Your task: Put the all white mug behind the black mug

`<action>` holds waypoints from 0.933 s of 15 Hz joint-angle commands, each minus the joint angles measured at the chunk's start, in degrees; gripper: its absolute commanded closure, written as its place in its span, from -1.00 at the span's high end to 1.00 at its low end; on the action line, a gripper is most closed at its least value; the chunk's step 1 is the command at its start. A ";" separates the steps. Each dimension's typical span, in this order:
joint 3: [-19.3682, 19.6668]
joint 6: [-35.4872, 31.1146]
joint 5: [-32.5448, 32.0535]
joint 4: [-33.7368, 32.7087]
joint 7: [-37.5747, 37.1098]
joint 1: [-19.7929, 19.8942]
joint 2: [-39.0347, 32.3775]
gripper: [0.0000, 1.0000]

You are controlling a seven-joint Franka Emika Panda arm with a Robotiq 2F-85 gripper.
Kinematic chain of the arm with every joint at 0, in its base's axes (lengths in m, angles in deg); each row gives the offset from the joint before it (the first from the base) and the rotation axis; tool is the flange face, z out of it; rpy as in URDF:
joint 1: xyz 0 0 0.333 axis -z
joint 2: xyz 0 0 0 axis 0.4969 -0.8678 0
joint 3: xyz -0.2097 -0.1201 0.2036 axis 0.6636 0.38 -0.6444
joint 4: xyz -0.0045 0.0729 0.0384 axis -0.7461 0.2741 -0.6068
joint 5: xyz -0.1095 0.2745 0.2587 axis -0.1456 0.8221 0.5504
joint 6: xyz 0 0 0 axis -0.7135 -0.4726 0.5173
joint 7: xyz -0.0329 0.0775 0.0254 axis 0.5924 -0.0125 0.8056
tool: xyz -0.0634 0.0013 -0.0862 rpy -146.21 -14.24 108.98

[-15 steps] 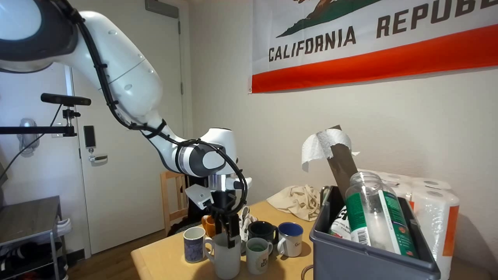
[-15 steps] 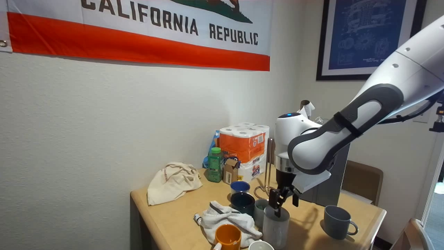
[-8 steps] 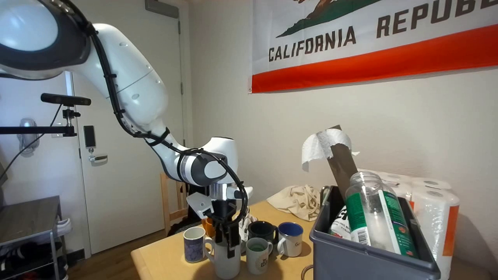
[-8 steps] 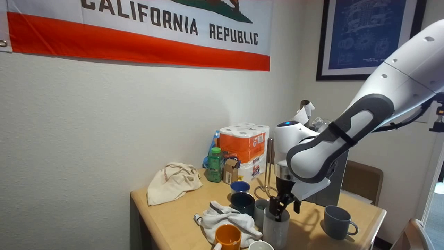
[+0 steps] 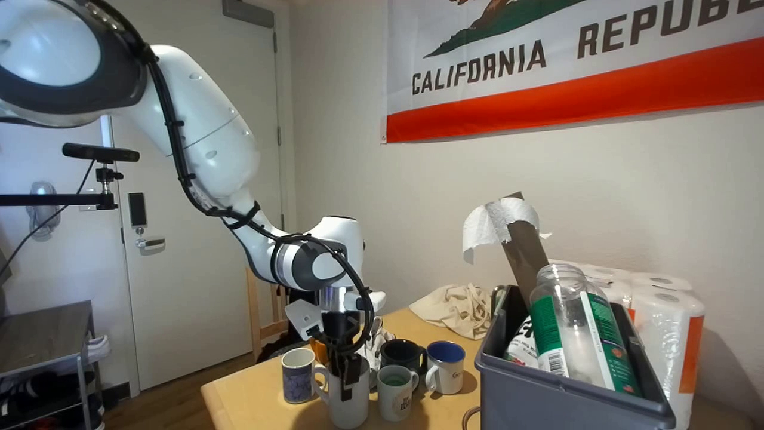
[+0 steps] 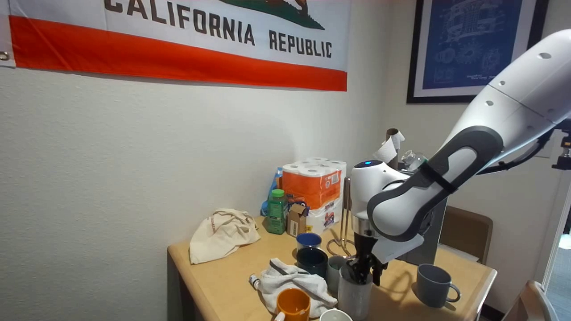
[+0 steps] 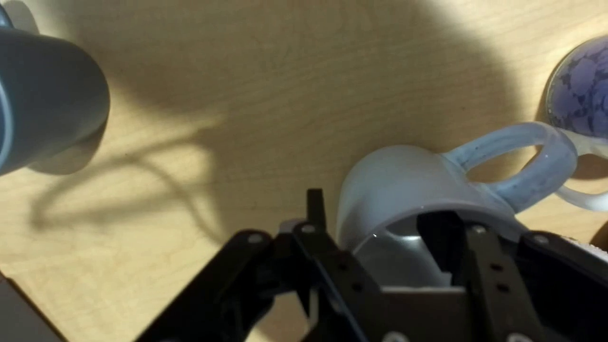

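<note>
"Gripper first: are its fingers together?"

"Apart. In the wrist view one reaches into the mouth of the all white mug and the other hangs outside, so the mug's wall comes between them."

"And the mug itself?"

"Just below the gripper, upright on the table. Its handle points away from the fingers, toward a purple-patterned mug. Whether the two handles touch, I can't tell."

"How about the black mug?"

"Near, off to one side of the gripper. In an exterior view the mug with a green inside stands between the two, just beside the white one. Farther from the gripper, just beside the black one, is the mug with a blue inside."

"And on the opposite side?"

"The blue-grey mug, well apart from the fingers."
</note>
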State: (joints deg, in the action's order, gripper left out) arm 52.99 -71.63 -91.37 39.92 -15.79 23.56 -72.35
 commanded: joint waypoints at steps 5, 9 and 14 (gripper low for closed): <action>1.39 -1.29 0.26 0.37 -2.12 -1.28 0.14 -1.00; 2.12 0.15 -0.32 0.27 -4.81 -2.08 0.70 -0.94; 2.23 4.09 -0.47 -1.98 -9.82 -4.05 3.17 -0.94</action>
State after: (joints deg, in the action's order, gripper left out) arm 54.13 -71.44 -91.30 39.58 -21.95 21.72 -72.02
